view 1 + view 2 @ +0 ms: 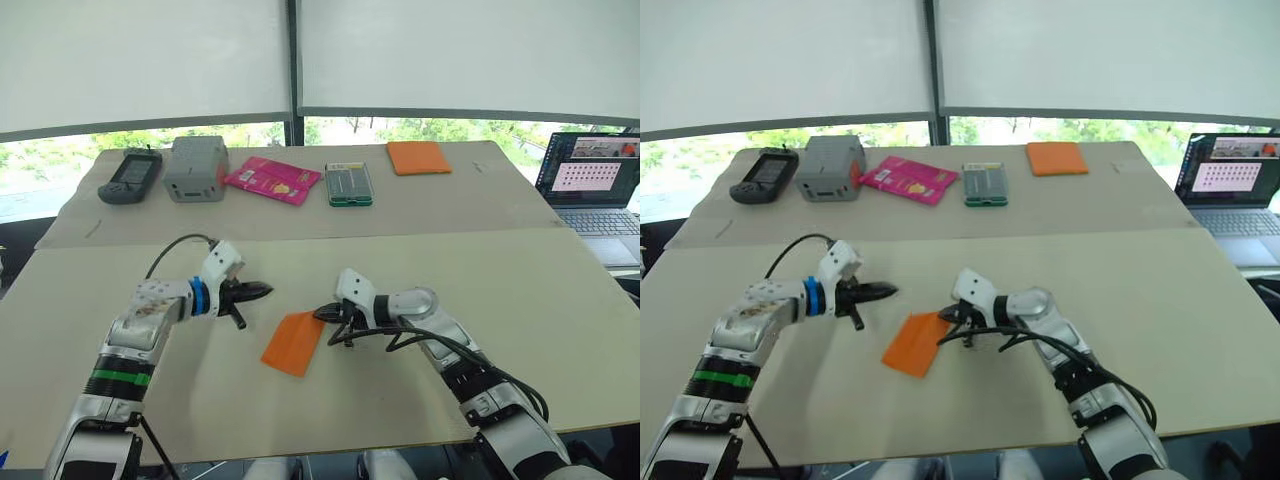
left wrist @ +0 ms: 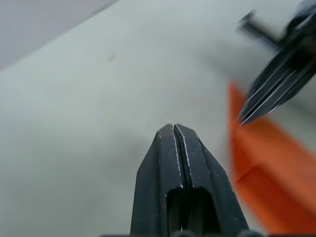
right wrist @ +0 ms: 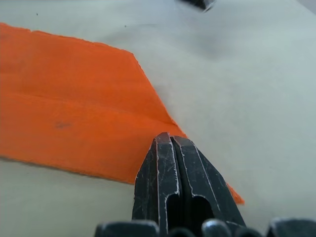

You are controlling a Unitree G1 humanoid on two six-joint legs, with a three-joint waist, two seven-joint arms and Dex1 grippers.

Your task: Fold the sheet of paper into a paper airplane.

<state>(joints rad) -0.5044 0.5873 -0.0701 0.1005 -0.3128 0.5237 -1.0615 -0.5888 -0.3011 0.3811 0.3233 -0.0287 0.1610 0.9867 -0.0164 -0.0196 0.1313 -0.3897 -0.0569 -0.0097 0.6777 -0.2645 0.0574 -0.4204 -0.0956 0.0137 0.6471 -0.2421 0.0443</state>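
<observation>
The sheet of paper is bright orange and lies flat on the near table, folded into a creased wedge. My right gripper is shut, and its tip sits at the paper's far right corner. In the right wrist view the shut fingertips lie over the paper's pointed edge; I cannot tell whether they touch it. My left gripper is shut with nothing in it and hovers just left of and beyond the paper. In the left wrist view the paper lies to the right of its tip.
Along the far table stand a black handheld device, a grey box, a pink packet, a green-edged case and a thicker orange pad. An open laptop sits at the right edge.
</observation>
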